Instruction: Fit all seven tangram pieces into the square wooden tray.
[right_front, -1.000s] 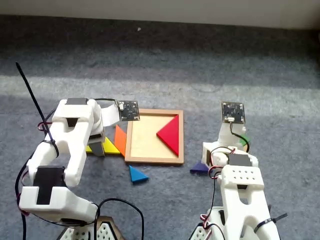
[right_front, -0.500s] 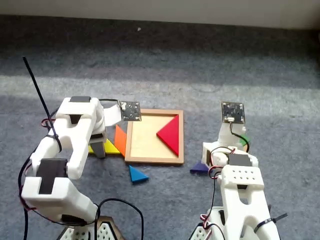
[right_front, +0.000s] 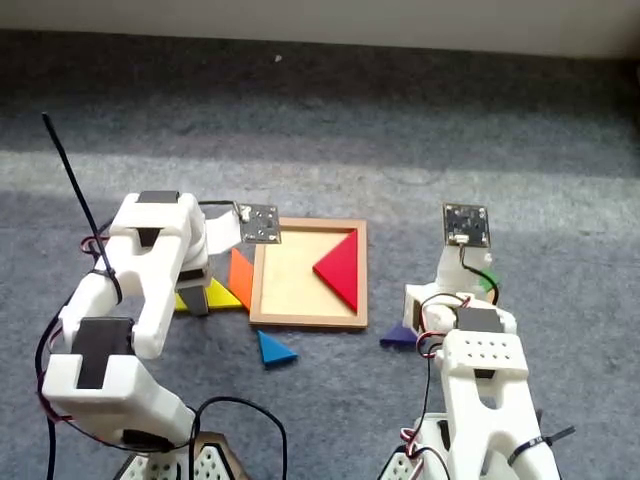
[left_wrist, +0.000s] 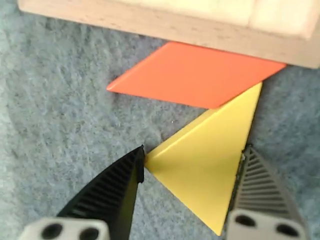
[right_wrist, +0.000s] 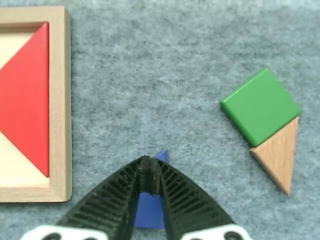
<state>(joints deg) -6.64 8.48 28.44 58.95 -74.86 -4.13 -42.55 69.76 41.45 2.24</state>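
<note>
The square wooden tray (right_front: 258, 285) lies between the two arms, with a red triangle (right_front: 340, 268) in its right part. My left gripper (left_wrist: 192, 155) is open and low over the carpet. Its fingers stand on either side of a flat yellow triangle (left_wrist: 205, 165), close against its edges. An orange parallelogram (left_wrist: 190, 75) lies between that triangle and the tray rim (left_wrist: 150, 22). My right gripper (right_wrist: 150, 175) is shut, tips together, above a dark blue piece (right_wrist: 149, 210). The tray rim (right_wrist: 60, 100) and red triangle (right_wrist: 27, 100) lie to one side of it.
A light blue triangle (right_front: 272, 348) lies on the carpet in front of the tray. A green square (right_wrist: 260, 106) and a plain wooden triangle (right_wrist: 277, 152) touch each other beside the right arm. Grey carpet stretches bare beyond the tray.
The left arm has shifted a little, its upper part rising and leaning toward the tray. The yellow triangle and the other pieces have stayed put. The right arm is still.
</note>
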